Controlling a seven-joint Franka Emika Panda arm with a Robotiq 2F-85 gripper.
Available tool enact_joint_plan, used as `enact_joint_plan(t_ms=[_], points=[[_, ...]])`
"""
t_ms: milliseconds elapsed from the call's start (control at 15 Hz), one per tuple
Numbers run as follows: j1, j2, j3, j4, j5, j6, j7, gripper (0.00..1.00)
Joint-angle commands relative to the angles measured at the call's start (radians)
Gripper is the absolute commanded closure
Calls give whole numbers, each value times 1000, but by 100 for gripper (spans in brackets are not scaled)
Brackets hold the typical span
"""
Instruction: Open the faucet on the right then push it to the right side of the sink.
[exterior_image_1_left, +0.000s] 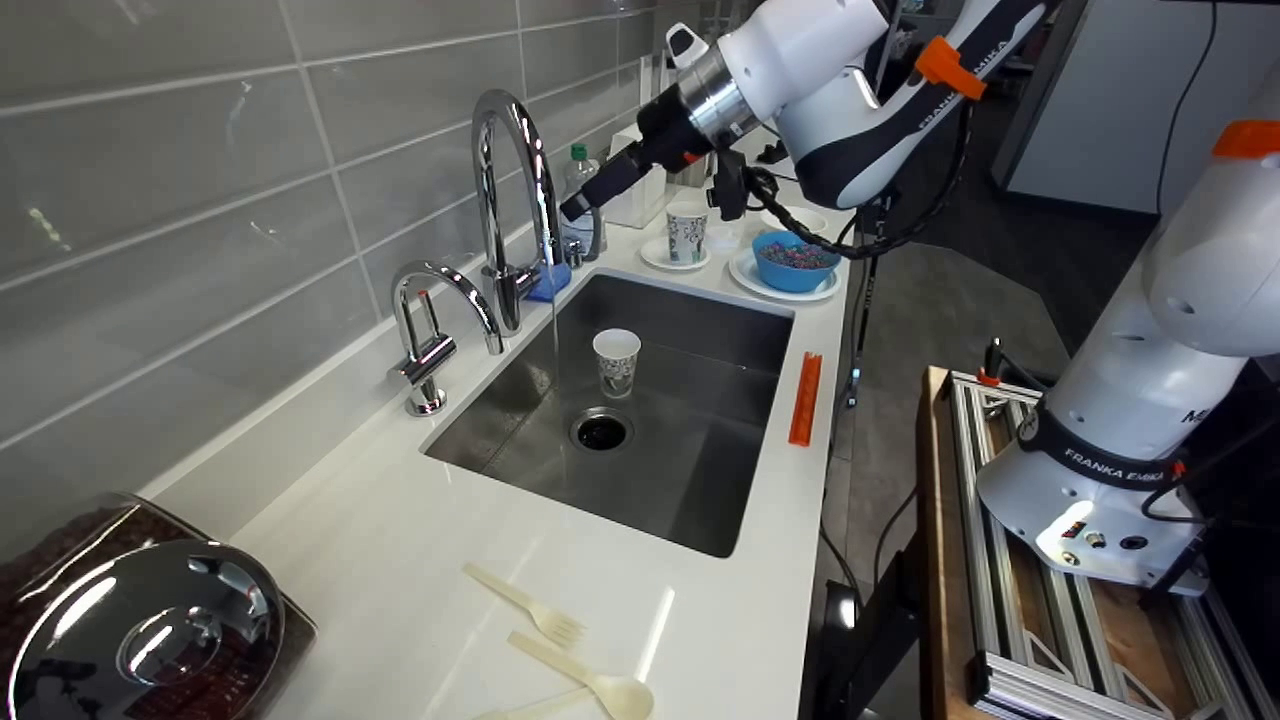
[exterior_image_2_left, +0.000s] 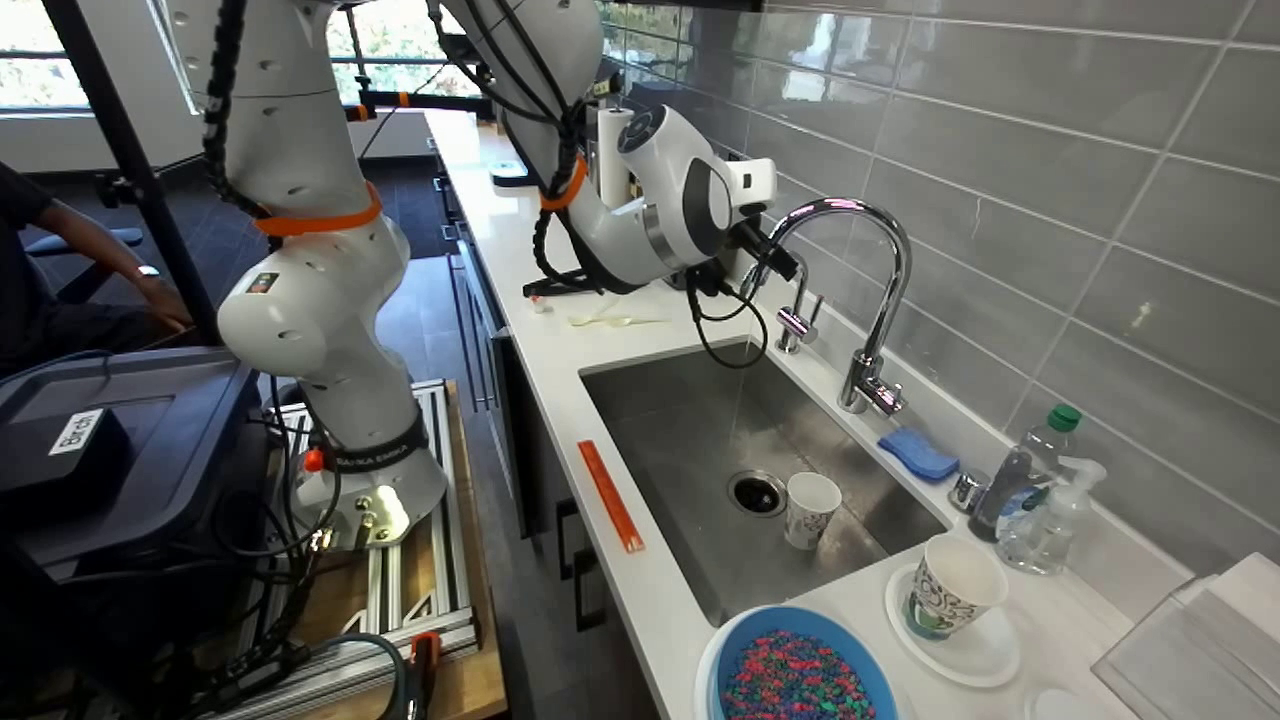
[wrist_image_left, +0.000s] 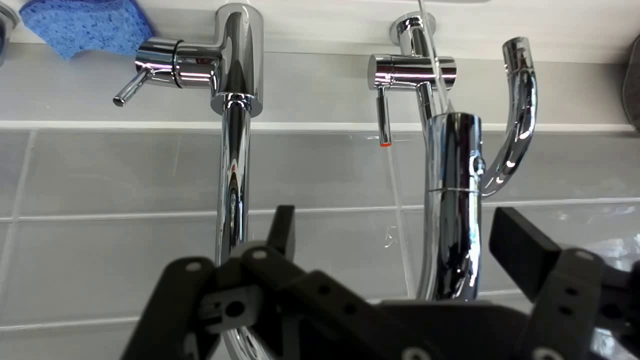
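Wrist view alone shows faucet spout (wrist_image_left: 454, 215) between jaws.

In the wrist view's lower right, the tall faucet spout (wrist_image_left: 454, 215) is crowding the pincer's (wrist_image_left: 402, 240) gap, leaving room leftward.

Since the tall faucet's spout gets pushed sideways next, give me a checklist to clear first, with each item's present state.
1. Water running from the tall faucet: ok, a stream leaves its spout.
2. End effector open: ok, its jaws stand apart.
3. Spout between the fingers in the wrist view: ok, with a gap on either side.
4. Fingers and spout at the same depth: cannot tell.
5. Swing path clear of the smaller faucet: cannot tell.
6. Sink free of loose things: not ok, a patterned cup stands upright in it.
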Motion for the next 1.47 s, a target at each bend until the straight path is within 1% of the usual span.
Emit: enact_joint_plan(t_ms=[0, 400, 600, 733, 800, 1000, 1133, 1267, 1400], points=[[0, 4, 0, 10, -10, 0, 5, 0], [0, 6, 0, 15, -11, 0, 5, 0], [31, -33, 32, 27, -33, -63, 24, 0], [53, -44, 58, 34, -31, -120, 31, 0], [62, -54, 69, 37, -19, -167, 21, 0], [71, -100, 100, 66, 9, -366, 18, 0], [69, -112, 118, 94, -19, -451, 39, 0], [68, -114, 131, 115, -28, -505, 50, 0], [72, -111, 139, 121, -20, -531, 44, 0]])
